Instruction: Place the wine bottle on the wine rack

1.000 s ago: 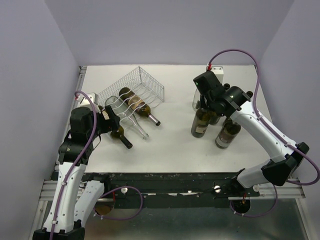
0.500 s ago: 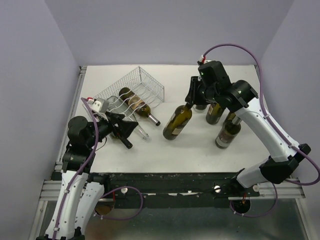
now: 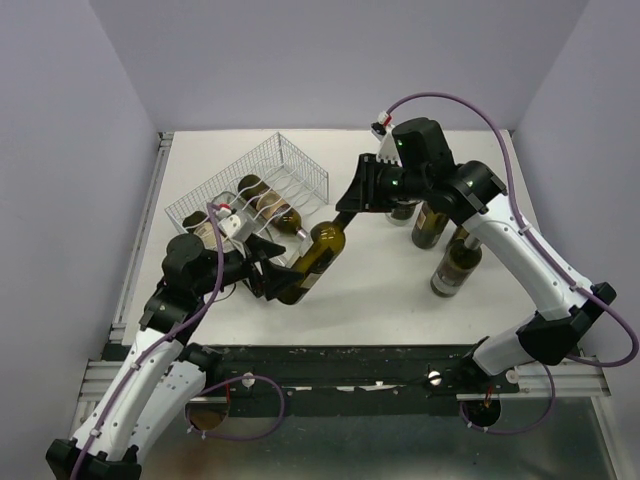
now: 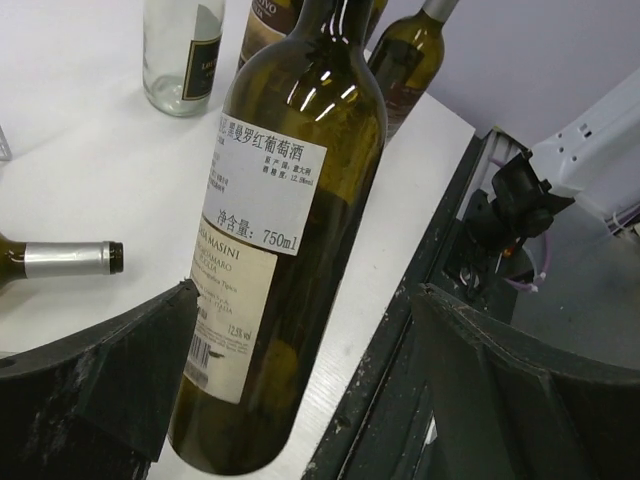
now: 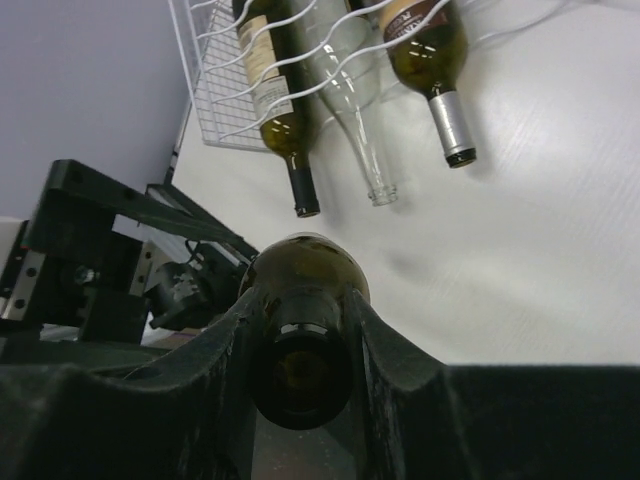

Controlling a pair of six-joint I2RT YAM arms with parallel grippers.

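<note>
My right gripper (image 3: 347, 206) is shut on the neck of a dark green wine bottle (image 3: 312, 262) and holds it tilted, base down-left, over the table's middle. In the right wrist view the fingers (image 5: 225, 360) clamp the bottle's neck (image 5: 300, 345). My left gripper (image 3: 268, 270) is open, its jaws on either side of the bottle's lower body (image 4: 290, 230), with a gap on the right side. The white wire wine rack (image 3: 285, 160) stands at the back left, tilted, with three bottles lying in it, necks sticking out. The rack also shows in the right wrist view (image 5: 215, 100).
Four bottles stand at the right, partly behind the right arm. The left wrist view shows a clear bottle (image 4: 180, 50), a foil-capped neck (image 4: 65, 258) and the table's dark front edge (image 4: 400, 330).
My right arm has lifted the bottle from the group at the right, carried it left and tilted it. My left arm has swung right from the rack to the bottle's base.
</note>
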